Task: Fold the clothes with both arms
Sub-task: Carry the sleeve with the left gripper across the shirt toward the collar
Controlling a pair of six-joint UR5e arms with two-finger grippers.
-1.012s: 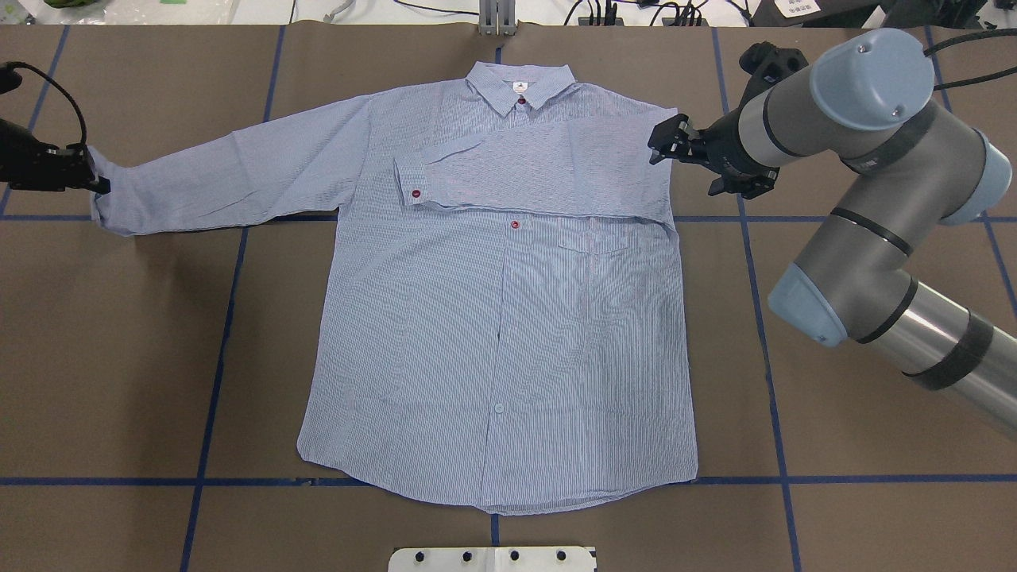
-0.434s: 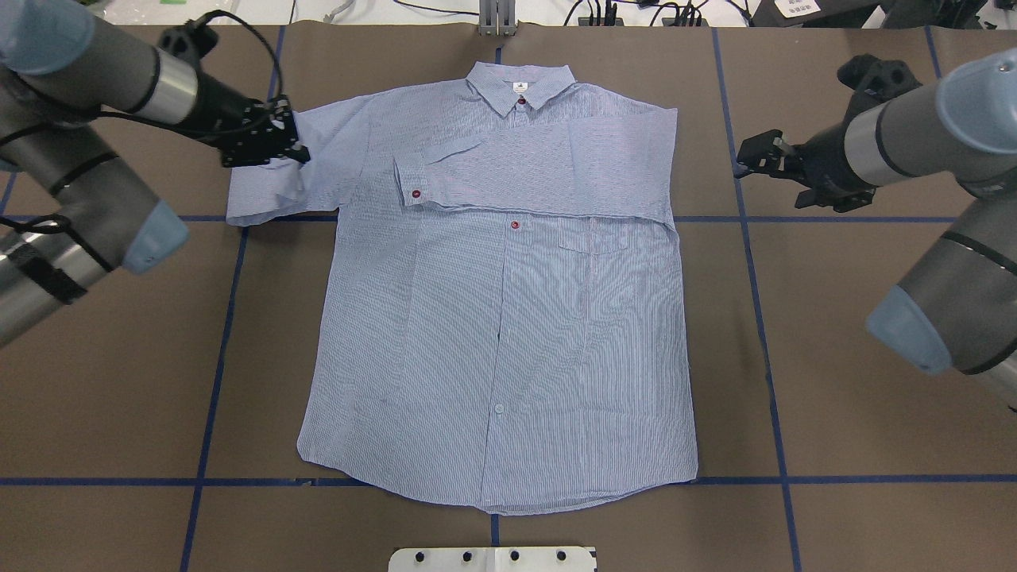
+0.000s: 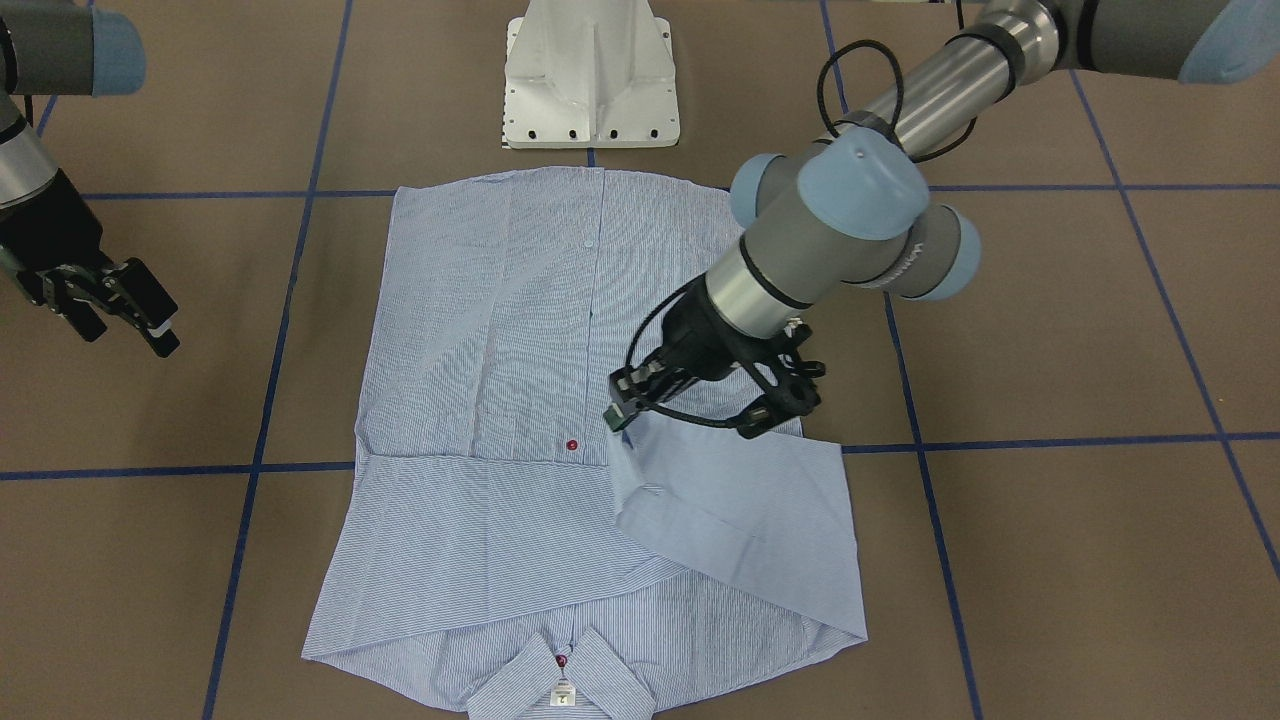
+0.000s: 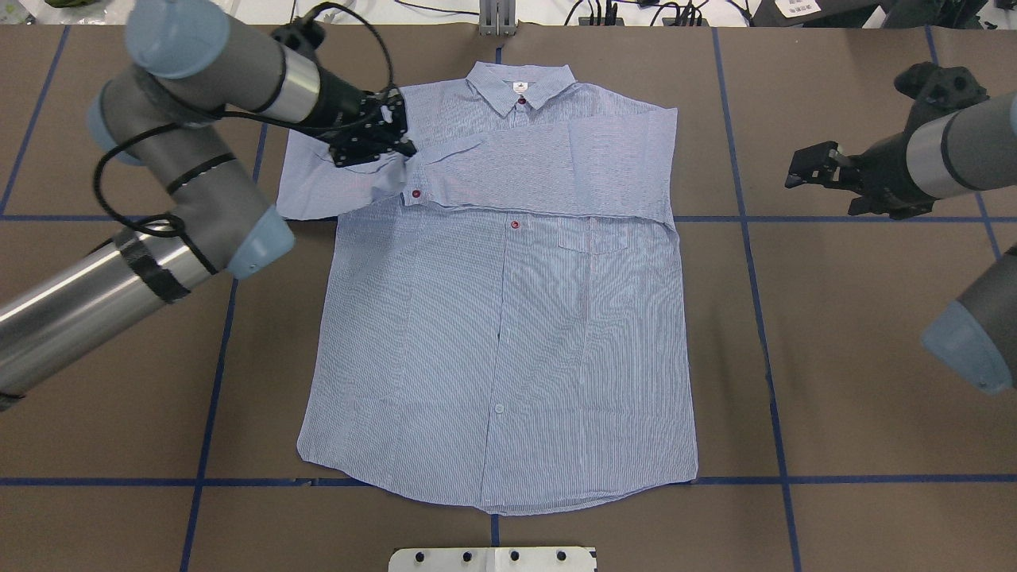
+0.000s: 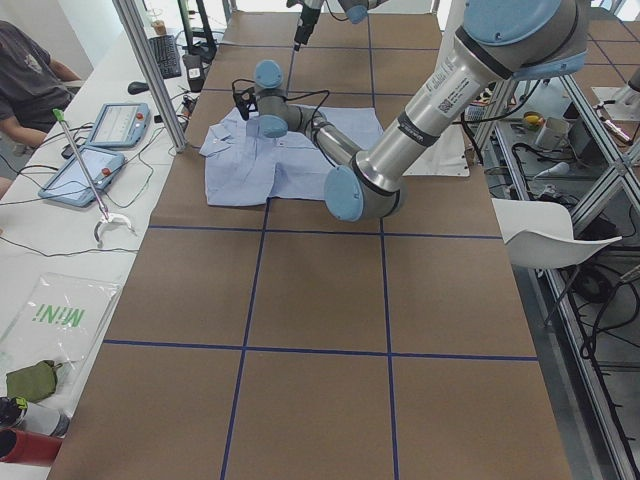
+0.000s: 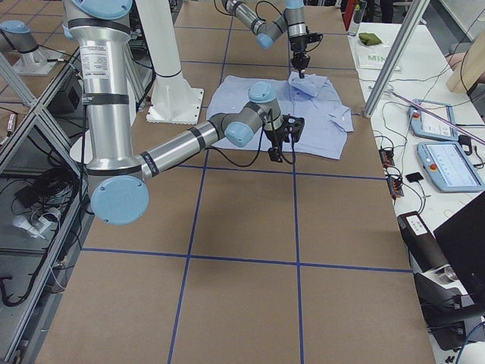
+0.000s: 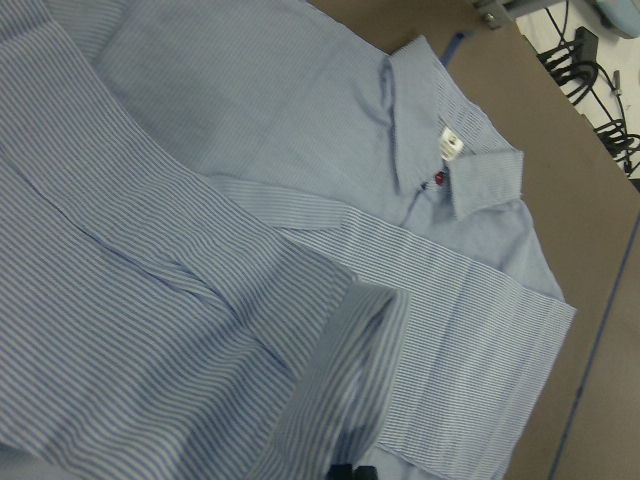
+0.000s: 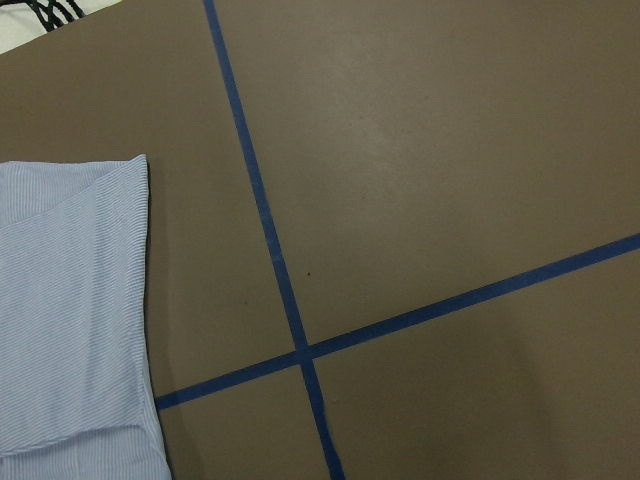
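The striped shirt (image 4: 508,342) lies flat, front up, with its collar (image 4: 520,83) at the far edge. Its right sleeve (image 4: 540,171) is folded across the chest. My left gripper (image 4: 397,148) is shut on the cuff of the left sleeve (image 4: 326,179) and holds it just above the chest, beside the other cuff. In the front-facing view the left gripper (image 3: 620,422) lifts that sleeve (image 3: 740,500) into a raised fold. The left wrist view shows the sleeve cuff (image 7: 350,330) close up over the shirt. My right gripper (image 4: 798,168) (image 3: 115,305) hovers open over bare table, well right of the shirt.
Blue tape lines (image 4: 763,318) cross the brown table. The white pedestal base (image 3: 590,80) stands at the near edge by the shirt's hem. A metal post (image 4: 496,16) and cables sit at the far edge. A seated person (image 5: 30,70) and tablets (image 5: 85,170) are beyond it.
My left gripper has carried the left sleeve's cuff from the table's far left across to the shirt's chest. My right gripper has drawn back to the right, away from the shoulder.
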